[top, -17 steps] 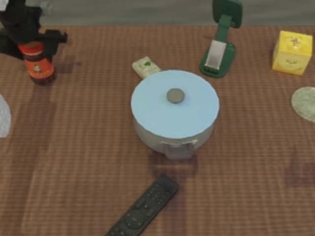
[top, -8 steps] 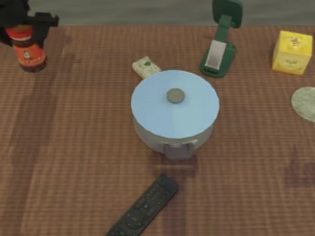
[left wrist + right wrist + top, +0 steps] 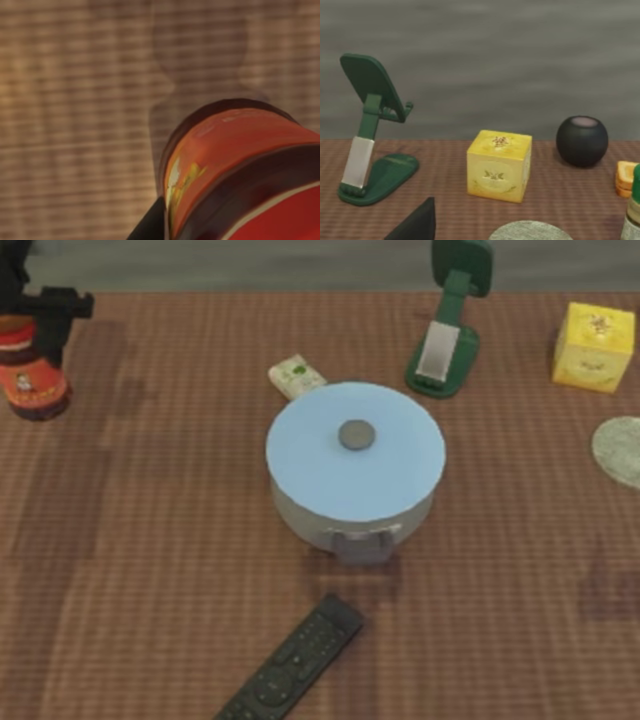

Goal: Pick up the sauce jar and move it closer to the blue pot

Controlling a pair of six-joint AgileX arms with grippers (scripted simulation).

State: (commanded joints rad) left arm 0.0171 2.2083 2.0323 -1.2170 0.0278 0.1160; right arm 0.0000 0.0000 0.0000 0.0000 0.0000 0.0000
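The sauce jar (image 3: 32,385), with its orange-red lid and red label, hangs at the table's far left, and my left gripper (image 3: 25,325) is shut on its top. In the left wrist view the jar (image 3: 240,165) fills the lower right of the frame above the brown table, with one dark finger (image 3: 150,227) against its side. The blue pot (image 3: 355,455), with a light-blue lid and grey knob, stands mid-table, far to the jar's right. My right arm is out of the top view. One dark finger (image 3: 420,222) of its open gripper shows in the right wrist view.
A black remote (image 3: 290,665) lies in front of the pot and a small white-green pack (image 3: 296,375) behind it. A green phone stand (image 3: 447,330), a yellow cube (image 3: 594,347) and a grey-white disc (image 3: 620,450) are at the right. A black ball-shaped speaker (image 3: 582,141) sits beyond the cube.
My left gripper has carried the jar leftwards, farther from the pot and nearly to the table's left edge. Nothing else has moved.
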